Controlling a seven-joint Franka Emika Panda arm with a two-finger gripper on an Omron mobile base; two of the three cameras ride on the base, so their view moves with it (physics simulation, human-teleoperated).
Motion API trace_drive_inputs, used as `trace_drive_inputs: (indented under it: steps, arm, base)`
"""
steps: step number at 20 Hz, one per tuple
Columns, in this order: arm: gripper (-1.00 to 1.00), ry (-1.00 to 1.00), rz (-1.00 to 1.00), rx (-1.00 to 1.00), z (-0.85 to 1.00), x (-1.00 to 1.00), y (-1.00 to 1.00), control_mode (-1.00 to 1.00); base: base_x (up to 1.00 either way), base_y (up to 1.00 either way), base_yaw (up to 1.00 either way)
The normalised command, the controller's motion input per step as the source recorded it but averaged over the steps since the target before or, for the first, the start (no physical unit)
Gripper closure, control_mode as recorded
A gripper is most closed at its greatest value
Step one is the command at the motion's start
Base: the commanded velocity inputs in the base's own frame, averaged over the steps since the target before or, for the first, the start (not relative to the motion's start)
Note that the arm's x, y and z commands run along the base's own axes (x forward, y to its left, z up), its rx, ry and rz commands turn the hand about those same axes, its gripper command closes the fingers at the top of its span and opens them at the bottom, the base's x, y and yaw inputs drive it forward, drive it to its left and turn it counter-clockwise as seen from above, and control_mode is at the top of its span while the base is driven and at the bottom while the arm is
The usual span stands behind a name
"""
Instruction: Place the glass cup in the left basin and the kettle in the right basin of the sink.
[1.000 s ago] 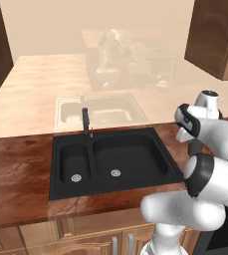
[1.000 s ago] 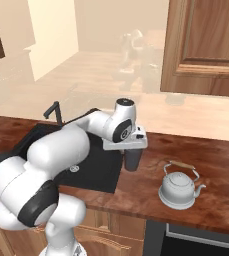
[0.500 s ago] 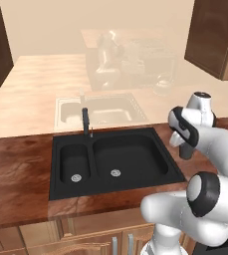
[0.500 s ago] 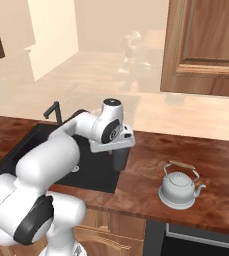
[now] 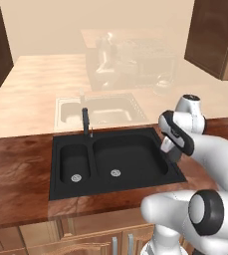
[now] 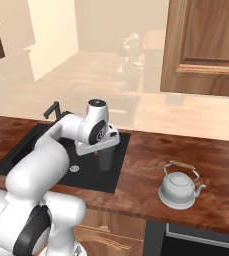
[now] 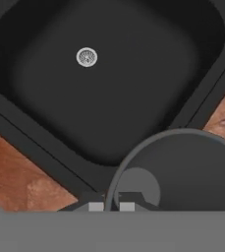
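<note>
My gripper [image 6: 104,154] is shut on the rim of the glass cup [image 6: 105,161], a greyish tumbler hanging upright over the right edge of the right basin [image 5: 130,159]. In the left base view the glass cup [image 5: 174,154] hangs under the hand at the sink's right rim. The cup's round rim [image 7: 182,170] bulks large in the hand view, above the right basin [image 7: 109,93] and its silver drain [image 7: 86,57]. The narrower left basin [image 5: 75,163] lies further left. The silvery kettle [image 6: 178,187] stands on the wood counter right of the sink [image 6: 113,177].
A slim black faucet [image 5: 86,122] rises behind the divider between the basins. Dark wood counter [image 6: 151,160] surrounds the sink. A wooden cabinet [image 6: 206,45] stands at the back right, and the counter's front edge runs close below the sink.
The arm has carried the cup leftward, from above the counter near the kettle to over the right edge of the right basin. The kettle has not moved.
</note>
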Motion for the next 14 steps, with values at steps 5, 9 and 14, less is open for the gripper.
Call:
trace_drive_inputs:
  steps: [5,9,14]
  arm:
    - [1.00,0.00,0.24,0.00,0.00,-0.07,0.50,-1.00]
    - [1.00,0.00,0.22,0.00,0.01,0.00,0.51,-1.00]
    - [1.00,0.00,0.21,0.00,0.02,0.00,0.52,-1.00]
  base:
    - [0.00,0.00,0.00]
    - [0.00,0.00,0.00]
    - [0.00,0.00,0.00]
